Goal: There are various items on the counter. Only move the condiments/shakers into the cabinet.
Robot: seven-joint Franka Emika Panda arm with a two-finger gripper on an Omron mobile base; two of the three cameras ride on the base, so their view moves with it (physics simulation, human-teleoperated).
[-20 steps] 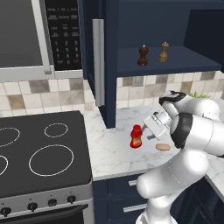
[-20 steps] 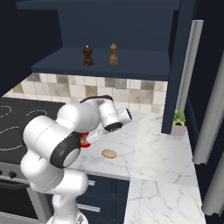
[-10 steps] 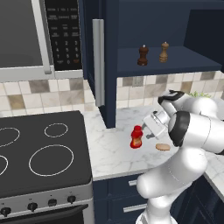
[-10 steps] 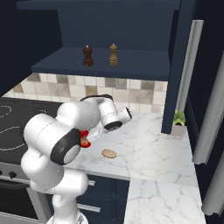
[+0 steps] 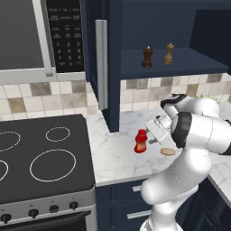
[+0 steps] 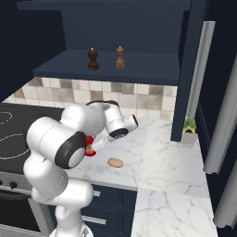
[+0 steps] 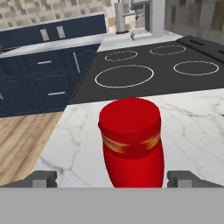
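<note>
Red squeeze bottle (image 7: 131, 142), yellow band below the cap: stands upright on the white marble desk (image 5: 117, 158), near the front part of the top, to the right of the black stovetop (image 5: 40, 158) and left of the flat tan disc of food (image 5: 168, 151); long axis vertical. Gripper (image 7: 111, 178): jaws spread wide and empty, one dark fingertip low on either side of the bottle in the hand view, neither visibly touching it; the bottle sits right of centre in the gap, close to the right fingertip, directly ahead along the line of approach, so the jaws lie level and face its side, across the long axis. In the left base view the gripper hangs just to the right of the bottle, low over the desk; whether the tips have come level with the bottle's body or lie a little short of it cannot be told. Dark brown pepper mill (image 5: 147, 57) and lighter tan shaker (image 5: 169, 53): both upright on the shelf of the navy cabinet (image 5: 180, 67), side by side, apart from each other; cabinet door with long silver handle (image 5: 101, 63) stands open. Judgement: two of three condiments placed; the bottle is the last, and the coming move likely calls for a short advance, if any, then closing on its body. Potted plant (image 6: 189, 126): at the back of the desk, not part of the job.
</note>
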